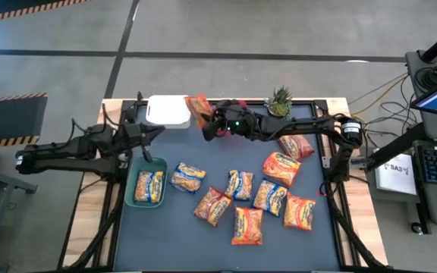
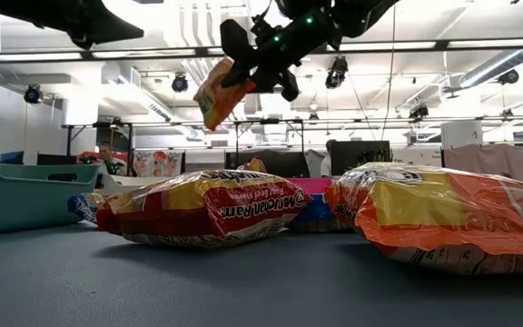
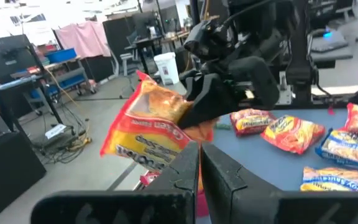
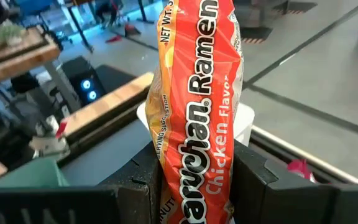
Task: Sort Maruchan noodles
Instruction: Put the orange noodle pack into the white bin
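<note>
Taking the white bin point(image 1: 167, 111) at the table's far edge as the mark and reading from the left: the left gripper point(image 1: 146, 135) hovers just left of and nearer than it, over the far rim of the green bin point(image 1: 136, 176), its fingers pressed together on nothing. That green bin already holds one yellow-blue packet point(image 1: 149, 186). Just right of the white bin, the right gripper point(image 1: 207, 121) pinches an orange chicken-flavor packet point(image 1: 198, 108) by one end, lifted clear of the table. The packet hangs tilted from the fingers and is not yet over the bin's opening. Farther right and nearer, the loose Maruchan noodles point(image 1: 247, 225) lie scattered on the dark mat, and a small potted plant point(image 1: 278, 101) stands at the far edge. The risk, as I judge it: the crinkly wrapper is held near its edge, so it could slip or swing, and a release here would likely catch the rim or drop beside the bin.
</note>
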`<action>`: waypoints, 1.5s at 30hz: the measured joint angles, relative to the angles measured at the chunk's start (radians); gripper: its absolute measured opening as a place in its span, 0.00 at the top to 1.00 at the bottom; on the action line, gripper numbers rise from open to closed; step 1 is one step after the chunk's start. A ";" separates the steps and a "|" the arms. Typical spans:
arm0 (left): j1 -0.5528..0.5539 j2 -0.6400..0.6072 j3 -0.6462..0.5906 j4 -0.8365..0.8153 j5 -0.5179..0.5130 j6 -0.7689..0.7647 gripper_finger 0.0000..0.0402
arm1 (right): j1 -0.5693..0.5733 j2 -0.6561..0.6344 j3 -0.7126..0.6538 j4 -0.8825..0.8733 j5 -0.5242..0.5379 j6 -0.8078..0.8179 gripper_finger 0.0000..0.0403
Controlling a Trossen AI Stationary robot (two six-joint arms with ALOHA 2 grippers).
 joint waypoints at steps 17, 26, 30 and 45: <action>0.000 -0.071 -0.003 -0.026 0.001 0.002 1.00 | -0.056 0.258 0.241 0.092 -0.017 -0.092 0.71; 0.000 -0.116 -0.003 -0.054 0.002 0.021 1.00 | -0.080 0.475 0.539 -0.004 -0.008 -0.153 0.71; 0.000 -0.145 -0.003 -0.072 0.002 0.022 1.00 | -0.085 0.579 0.676 -0.016 0.031 -0.148 0.71; 0.000 -0.233 -0.030 -0.086 0.002 0.033 1.00 | -0.083 0.831 0.968 -0.036 0.069 -0.128 0.69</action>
